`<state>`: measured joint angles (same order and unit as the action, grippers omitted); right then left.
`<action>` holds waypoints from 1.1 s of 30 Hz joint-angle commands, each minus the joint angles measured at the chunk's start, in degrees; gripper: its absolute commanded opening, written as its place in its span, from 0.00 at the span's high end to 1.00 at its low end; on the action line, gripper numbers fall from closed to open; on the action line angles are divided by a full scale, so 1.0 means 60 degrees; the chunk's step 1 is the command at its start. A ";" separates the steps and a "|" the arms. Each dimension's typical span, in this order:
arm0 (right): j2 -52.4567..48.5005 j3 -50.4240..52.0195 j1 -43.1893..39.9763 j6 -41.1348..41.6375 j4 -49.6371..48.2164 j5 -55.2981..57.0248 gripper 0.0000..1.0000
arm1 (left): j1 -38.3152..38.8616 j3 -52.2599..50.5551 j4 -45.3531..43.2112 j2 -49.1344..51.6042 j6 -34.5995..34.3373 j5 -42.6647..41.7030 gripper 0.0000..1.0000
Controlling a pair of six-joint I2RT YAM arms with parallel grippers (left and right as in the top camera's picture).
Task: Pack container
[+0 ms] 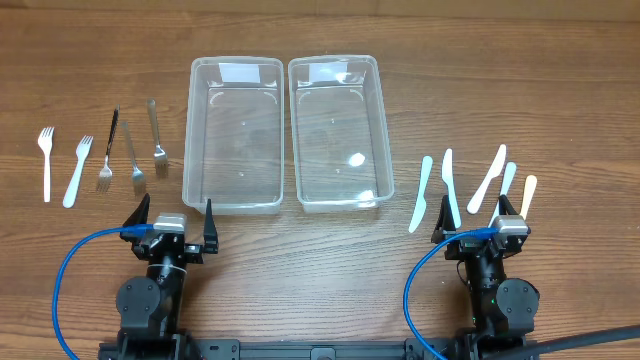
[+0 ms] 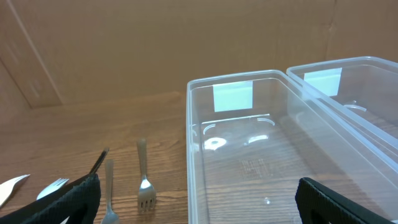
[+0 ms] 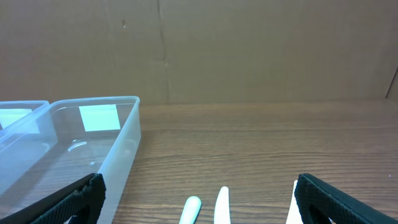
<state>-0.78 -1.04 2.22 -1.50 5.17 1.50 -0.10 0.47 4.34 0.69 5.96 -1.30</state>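
Two clear plastic containers stand side by side at mid-table, the left one [image 1: 187, 130] and the right one [image 1: 383, 130], both with nothing inside. Left of them lie two white plastic forks [image 1: 78, 171] and three metal forks [image 1: 133, 160]. To the right lie several white plastic knives [image 1: 450, 186]. My left gripper [image 1: 173, 222] is open near the left container's front corner. My right gripper [image 1: 472, 222] is open just short of the knives' near ends. In the left wrist view the left gripper [image 2: 199, 208] frames a metal fork [image 2: 144, 186] and the container wall [image 2: 188, 130]. The right gripper [image 3: 199, 205] frames two knife tips [image 3: 222, 204].
A brown cardboard wall backs the table in both wrist views. Blue cables [image 1: 75, 270] loop from each gripper down to the front edge. Bare wood lies between the containers and the arm bases.
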 commanded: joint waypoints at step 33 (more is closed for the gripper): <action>0.0098 0.0095 -0.0055 -0.0007 -0.0080 -0.0051 0.00 | -0.0051 -0.0036 -0.0011 -0.0073 -0.0124 0.0084 0.00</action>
<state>-0.78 -1.04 2.22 -1.50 5.17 1.48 -0.10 0.47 4.34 0.69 5.98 -1.30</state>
